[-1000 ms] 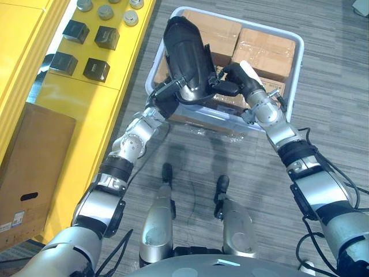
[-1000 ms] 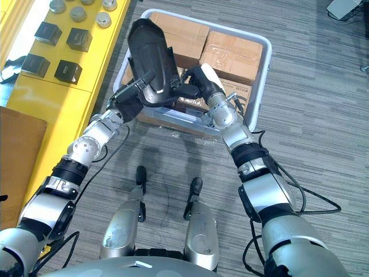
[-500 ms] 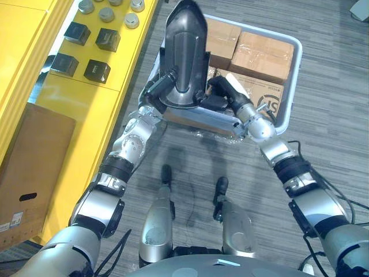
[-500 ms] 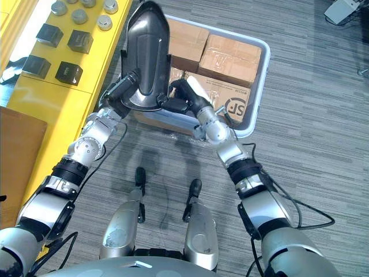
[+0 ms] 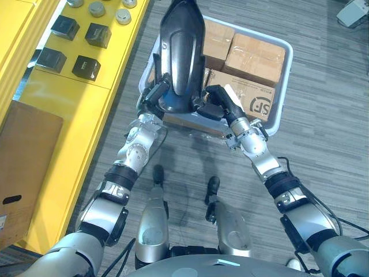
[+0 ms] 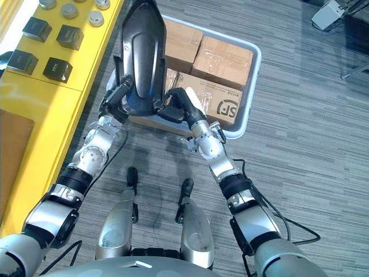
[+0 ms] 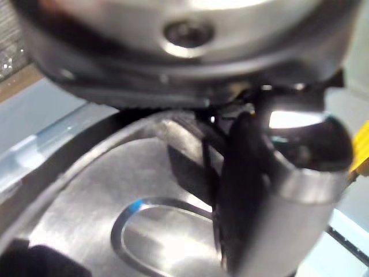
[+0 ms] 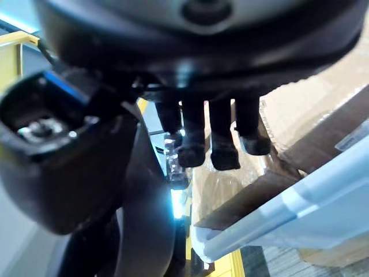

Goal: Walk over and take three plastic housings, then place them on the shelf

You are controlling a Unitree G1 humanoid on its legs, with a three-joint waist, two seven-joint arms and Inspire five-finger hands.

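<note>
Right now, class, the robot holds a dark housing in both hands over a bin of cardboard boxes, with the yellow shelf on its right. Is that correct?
Not quite: the yellow shelf stands on the robot's left, as the left eye view shows. The rest is right: the left hand and right hand hold the dark housing over the bin of cardboard boxes.
</note>
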